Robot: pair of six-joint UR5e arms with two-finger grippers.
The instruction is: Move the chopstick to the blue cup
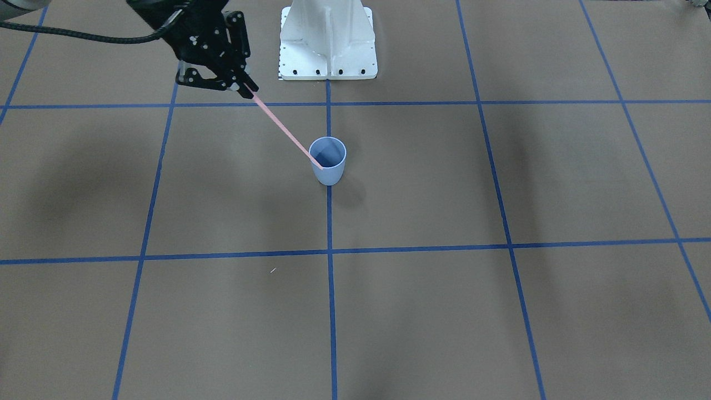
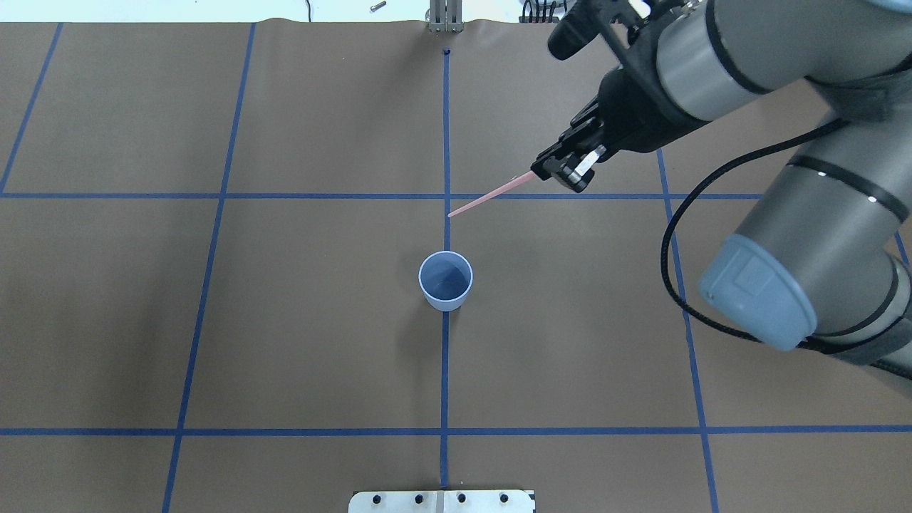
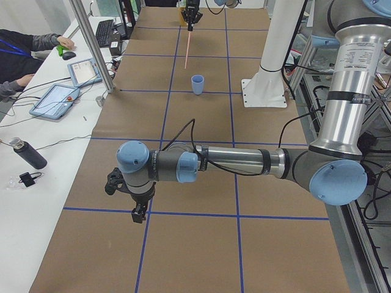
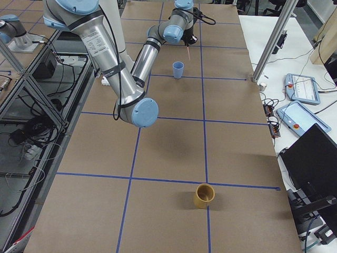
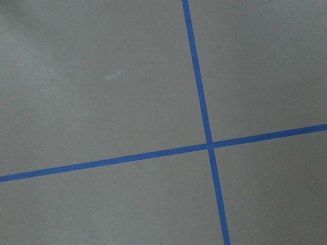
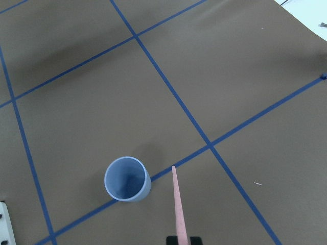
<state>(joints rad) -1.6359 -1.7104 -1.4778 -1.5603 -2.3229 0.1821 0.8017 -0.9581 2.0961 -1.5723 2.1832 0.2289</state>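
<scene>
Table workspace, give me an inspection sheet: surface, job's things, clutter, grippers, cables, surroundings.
Surface: brown paper-covered table with blue tape grid; one small pale speck.
Job's things: chopstick held in the air, tip off to one side of the blue cup, not inside; cup upright, empty.
Clutter: tan cup upright, standing apart.
Grippers: right gripper shut on chopstick; left gripper over the table, state cannot tell.
Cables: black cable looped along right arm.
Surroundings: person at side desk with tablets, bottle.

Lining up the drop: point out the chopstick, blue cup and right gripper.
chopstick (image 2: 491,194), overhead exterior view, mid-shaft.
blue cup (image 2: 444,304), overhead exterior view, outer wall.
right gripper (image 2: 547,169), overhead exterior view, between its jaws.
</scene>
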